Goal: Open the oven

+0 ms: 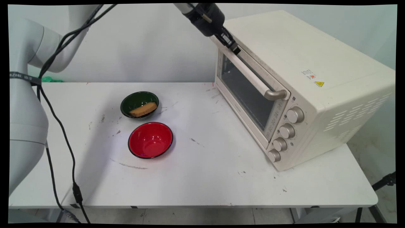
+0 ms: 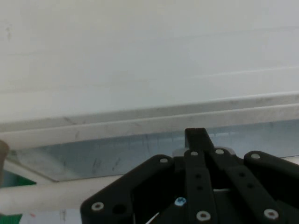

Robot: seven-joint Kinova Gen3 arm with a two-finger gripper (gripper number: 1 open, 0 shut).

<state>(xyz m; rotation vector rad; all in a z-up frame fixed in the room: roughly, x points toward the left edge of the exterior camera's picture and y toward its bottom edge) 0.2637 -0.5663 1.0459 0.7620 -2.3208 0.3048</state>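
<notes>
My black gripper (image 1: 234, 49) is up at the top left corner of the cream toaster oven (image 1: 300, 63). It is shut, with its fingertips against the upper edge of the glass door (image 1: 243, 91), just behind the left end of the door handle (image 1: 253, 77). The door looks closed. In the hand view the gripper (image 2: 196, 133) points at the door's top frame. The handle bar (image 2: 46, 196) crosses the lower left, and the glass (image 2: 93, 156) lies between the two. Nothing is held between the fingers.
A dark green bowl (image 1: 136, 98) holding a slice of bread (image 1: 143, 109) stands on the white table (image 1: 205, 177), left of the oven. A red bowl (image 1: 150, 140) sits just in front of it. Black cables (image 1: 60, 126) hang down at the left.
</notes>
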